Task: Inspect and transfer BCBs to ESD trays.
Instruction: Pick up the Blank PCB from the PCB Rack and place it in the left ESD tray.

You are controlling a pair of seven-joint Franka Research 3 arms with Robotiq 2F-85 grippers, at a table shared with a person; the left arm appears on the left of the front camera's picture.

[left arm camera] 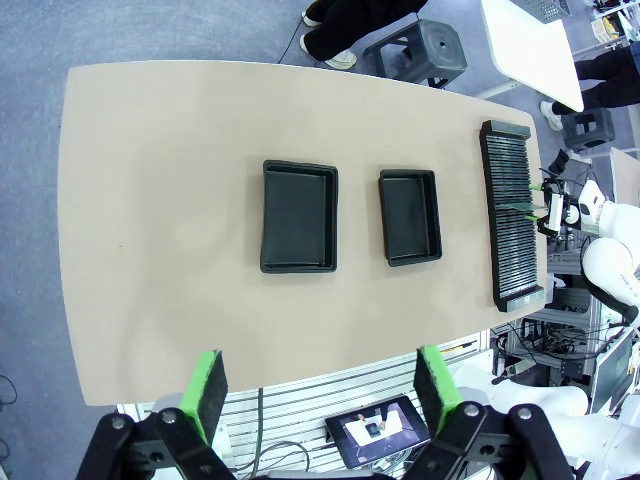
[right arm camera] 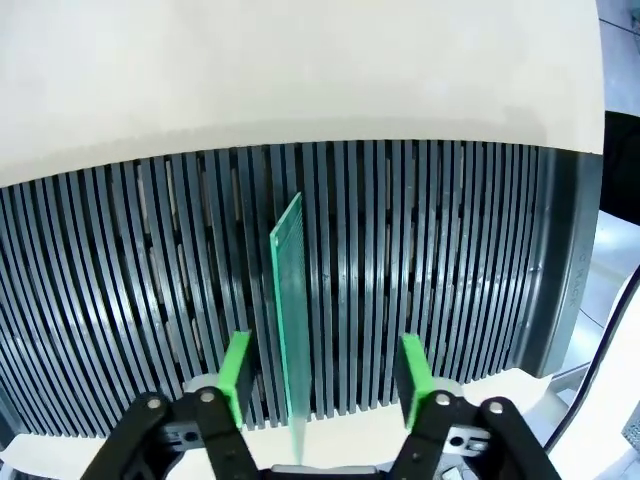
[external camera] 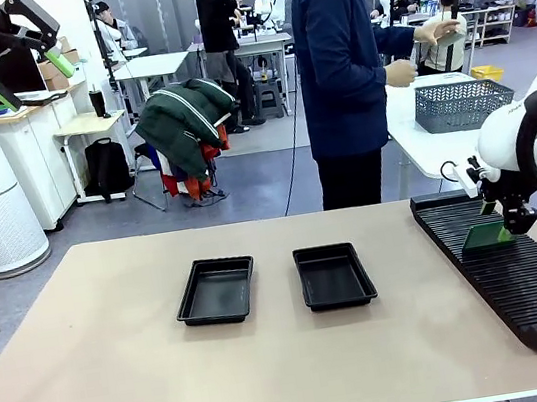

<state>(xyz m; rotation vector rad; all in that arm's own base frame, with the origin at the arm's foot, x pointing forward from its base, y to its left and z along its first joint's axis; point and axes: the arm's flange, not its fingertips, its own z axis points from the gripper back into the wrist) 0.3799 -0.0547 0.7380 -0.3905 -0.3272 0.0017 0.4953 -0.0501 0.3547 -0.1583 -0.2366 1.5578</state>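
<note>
Right gripper (right arm camera: 323, 345): fingers are standing apart, straddling one BCB (right arm camera: 288, 300) without touching it. The board is standing on edge in one slotted rack (right arm camera: 450, 250) along the tabletop's (external camera: 101, 367) right edge. Left gripper (left arm camera: 320, 358) is hanging wide open, empty. Two ESD trays are sitting side by side mid-tabletop: left tray (external camera: 216, 290), right tray (external camera: 334, 275). One person (external camera: 340, 69) is standing beyond the far edge.

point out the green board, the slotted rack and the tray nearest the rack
green board (right arm camera: 288, 300), right wrist view, its thin edge
slotted rack (external camera: 535, 293), front view, bare ribs
tray nearest the rack (external camera: 339, 303), front view, near rim
</note>
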